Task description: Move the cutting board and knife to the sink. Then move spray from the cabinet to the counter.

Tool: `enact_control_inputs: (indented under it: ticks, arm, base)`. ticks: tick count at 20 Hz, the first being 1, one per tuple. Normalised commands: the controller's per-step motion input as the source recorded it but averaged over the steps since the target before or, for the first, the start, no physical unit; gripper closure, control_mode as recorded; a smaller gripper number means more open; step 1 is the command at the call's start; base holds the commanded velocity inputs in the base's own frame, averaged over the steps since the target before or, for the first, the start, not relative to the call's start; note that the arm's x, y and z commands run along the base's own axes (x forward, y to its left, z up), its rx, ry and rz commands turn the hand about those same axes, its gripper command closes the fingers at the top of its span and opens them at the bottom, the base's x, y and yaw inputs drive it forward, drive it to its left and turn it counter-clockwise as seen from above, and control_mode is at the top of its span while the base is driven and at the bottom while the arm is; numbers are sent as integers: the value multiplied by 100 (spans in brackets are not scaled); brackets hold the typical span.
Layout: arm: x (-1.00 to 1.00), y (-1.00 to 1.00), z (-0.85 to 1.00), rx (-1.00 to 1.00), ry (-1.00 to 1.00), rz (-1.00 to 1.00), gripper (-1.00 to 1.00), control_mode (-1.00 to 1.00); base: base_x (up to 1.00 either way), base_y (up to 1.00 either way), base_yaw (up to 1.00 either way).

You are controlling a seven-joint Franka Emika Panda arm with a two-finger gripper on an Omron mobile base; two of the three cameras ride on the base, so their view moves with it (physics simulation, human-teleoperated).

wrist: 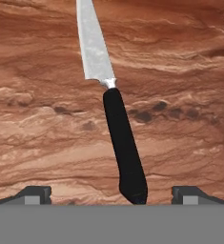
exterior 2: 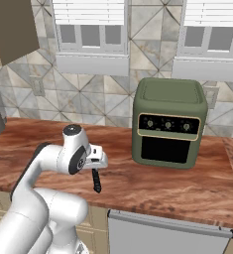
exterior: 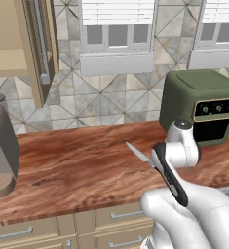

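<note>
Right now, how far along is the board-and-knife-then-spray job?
Done: nothing I can confirm; no sink or cutting board is visible to check. In hand: the open gripper hangs over the knife, which lies flat on the counter, black handle between the fingertips, not yet gripped. Left: carry the knife to the sink, then take the spray from the cabinet.

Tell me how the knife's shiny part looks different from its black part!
On the knife, the blade is silvery, flat and narrows to a point, while the handle is black, rounded and blunt at its end. The handle lies nearer the gripper, the blade farther away. Both rest flat on the counter.
</note>
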Motion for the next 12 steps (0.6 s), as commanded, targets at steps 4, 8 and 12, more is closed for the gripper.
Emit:
enact_control_inputs:
  ticks: [4, 8, 12]
  arm:
    - [21, 0, -23, 0, 0, 0, -100, -100]
    - [18, 0, -24, 0, 0, 0, -100, -100]
    - [13, 0, -36, 0, 0, 0, -100, -100]
  base:
    - [0, 0, 0]
    - [0, 0, 0]
    - [0, 0, 0]
